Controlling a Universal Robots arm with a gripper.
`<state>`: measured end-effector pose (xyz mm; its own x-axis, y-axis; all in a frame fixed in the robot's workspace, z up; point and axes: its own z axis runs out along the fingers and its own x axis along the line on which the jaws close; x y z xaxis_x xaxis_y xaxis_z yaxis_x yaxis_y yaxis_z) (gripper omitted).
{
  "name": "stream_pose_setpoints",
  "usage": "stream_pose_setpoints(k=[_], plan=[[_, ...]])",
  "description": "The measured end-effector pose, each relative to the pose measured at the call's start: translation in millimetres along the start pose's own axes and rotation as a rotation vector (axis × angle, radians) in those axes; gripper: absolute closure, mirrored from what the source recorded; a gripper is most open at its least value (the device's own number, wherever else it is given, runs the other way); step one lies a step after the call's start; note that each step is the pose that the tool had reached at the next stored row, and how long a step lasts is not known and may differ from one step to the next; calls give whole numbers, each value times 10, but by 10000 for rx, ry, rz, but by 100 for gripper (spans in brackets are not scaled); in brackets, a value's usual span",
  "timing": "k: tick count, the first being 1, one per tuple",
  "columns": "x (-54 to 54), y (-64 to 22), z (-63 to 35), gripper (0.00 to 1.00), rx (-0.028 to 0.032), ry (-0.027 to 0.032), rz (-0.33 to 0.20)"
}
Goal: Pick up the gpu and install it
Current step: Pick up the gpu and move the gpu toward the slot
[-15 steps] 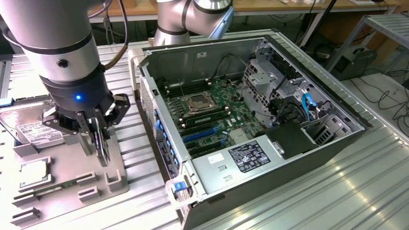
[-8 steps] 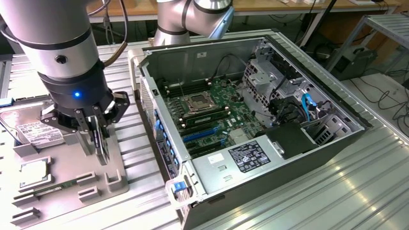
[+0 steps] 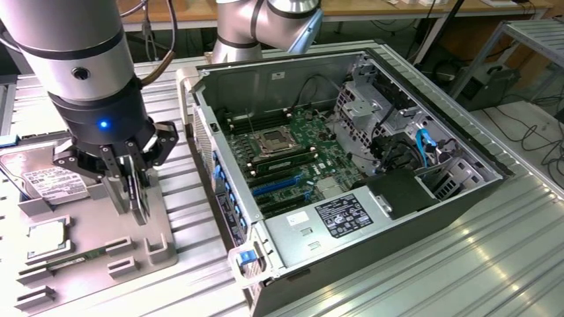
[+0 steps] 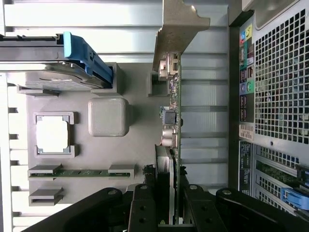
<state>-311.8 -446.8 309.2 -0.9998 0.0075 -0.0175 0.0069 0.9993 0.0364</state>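
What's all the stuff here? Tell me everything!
Plastic holder tray: one, grey, on ribbed metal table.
Thin flat expansion card with metal bracket: one, brownish, edge-on at the tray.
Open metal computer case: one, black and silver, beside the tray.
Labelled rectangular hard drive: one, silver, on the tray.
Small square processor chip: one, silver, tray pocket.
Narrow memory stick: one, green, tray slot.
Tool on robot arm: one, black, shut on the card.

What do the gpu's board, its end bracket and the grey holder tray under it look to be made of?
gpu board: green circuit laminate, matte, edge-on with soldered parts.
Its bracket: bare sheet metal, dull silvery sheen, bent tab.
Holder tray: matte uniform grey, probably plastic, printed or moulded; can't tell which.
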Motion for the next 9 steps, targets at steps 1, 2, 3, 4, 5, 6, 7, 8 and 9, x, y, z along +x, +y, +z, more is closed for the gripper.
stream_pose_setpoints(k=[1,2,3,4,5,6,7,8,9], plan=[[0,0,-8,73,0,0,0],[0,0,-13,73,0,0,0],[-1,1,-19,73,-1,0,0],[0,1,-24,73,-1,0,0],[-1,1,-30,73,-1,1,0],[-1,2,-36,73,-1,0,0],[-1,2,-42,73,-1,1,0],[-1,2,-49,73,-1,1,0],[-1,2,-56,73,-2,1,0]])
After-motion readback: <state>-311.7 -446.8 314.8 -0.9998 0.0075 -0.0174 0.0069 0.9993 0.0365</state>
